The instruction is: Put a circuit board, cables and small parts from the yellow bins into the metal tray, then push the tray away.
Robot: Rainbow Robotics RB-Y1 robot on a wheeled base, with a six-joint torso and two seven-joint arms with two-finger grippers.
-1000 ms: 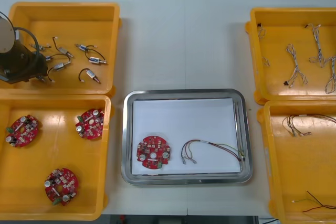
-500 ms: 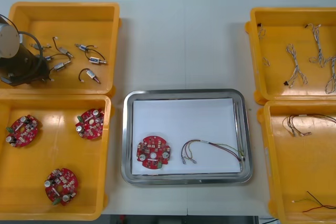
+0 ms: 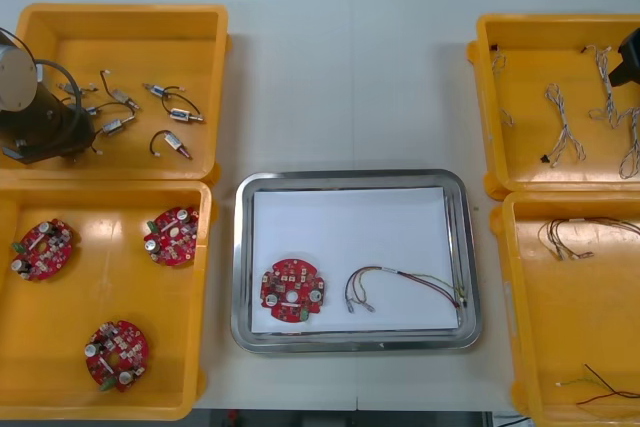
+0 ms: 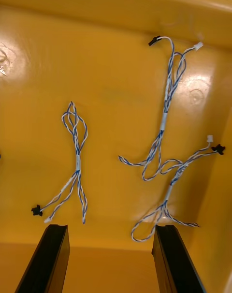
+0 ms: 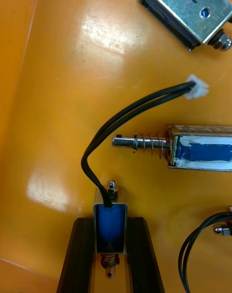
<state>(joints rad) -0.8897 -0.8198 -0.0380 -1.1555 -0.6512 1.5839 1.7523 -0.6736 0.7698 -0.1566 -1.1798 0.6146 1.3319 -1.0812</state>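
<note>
In the far-left yellow bin (image 3: 125,12), my left gripper (image 3: 58,132) reaches down among several small metal parts (image 3: 172,113). The left wrist view shows this gripper (image 5: 110,224) shut on one small metal part (image 5: 110,230) with a blue body and a black lead, resting on the bin floor. My right gripper (image 3: 631,57) hangs at the edge of the far-right yellow bin (image 3: 480,97). In its wrist view the right gripper (image 4: 110,229) stands open above three twisted blue and white cables (image 4: 76,163). The metal tray (image 3: 355,178) holds a red circuit board (image 3: 292,290) and a red and yellow cable (image 3: 400,282).
Three red circuit boards (image 3: 171,235) lie in the near-left yellow bin (image 3: 100,190). The near-right yellow bin (image 3: 515,297) holds thin cables (image 3: 582,235). Two other small metal parts (image 5: 200,145) lie close beyond my left fingers.
My left gripper has closed on the small metal part. My right gripper has come into the front view at the right edge, over the far-right bin.
</note>
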